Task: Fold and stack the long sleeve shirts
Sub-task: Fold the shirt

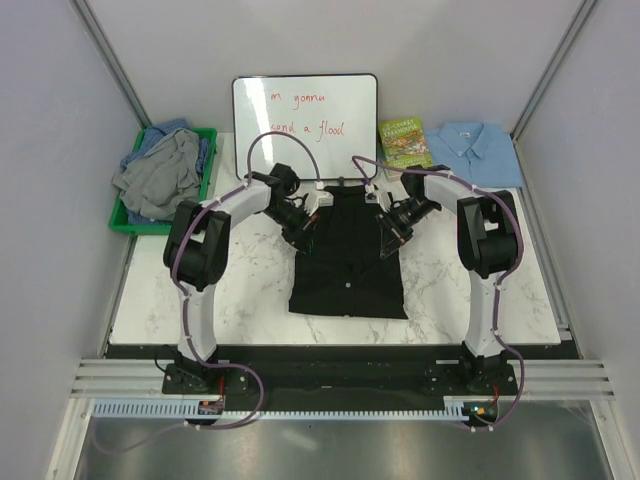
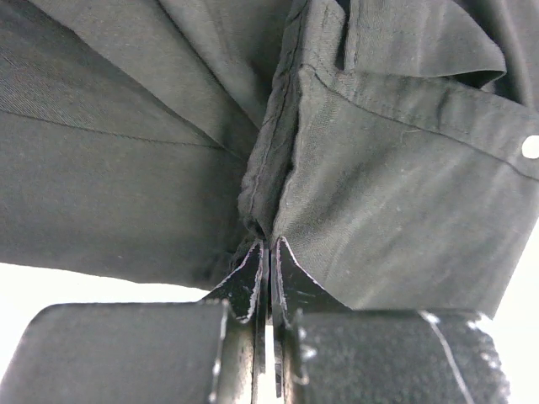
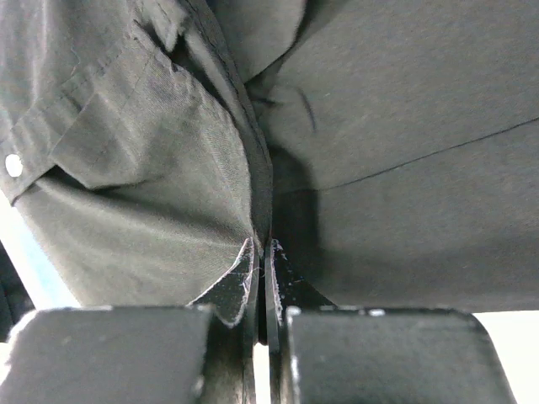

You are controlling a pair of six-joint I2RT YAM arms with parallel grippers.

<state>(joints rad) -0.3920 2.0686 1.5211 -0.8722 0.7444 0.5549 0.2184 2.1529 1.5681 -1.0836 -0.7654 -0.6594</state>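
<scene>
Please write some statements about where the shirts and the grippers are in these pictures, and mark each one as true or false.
1. The left gripper and the right gripper are both shut on the black shirt. True.
2. The book lies between the whiteboard and the light blue shirt. True.
3. The bin is empty. False: it holds a grey shirt and a blue one.
4. The light blue shirt is in the bin. False: it lies on the table, right of the book.
</scene>
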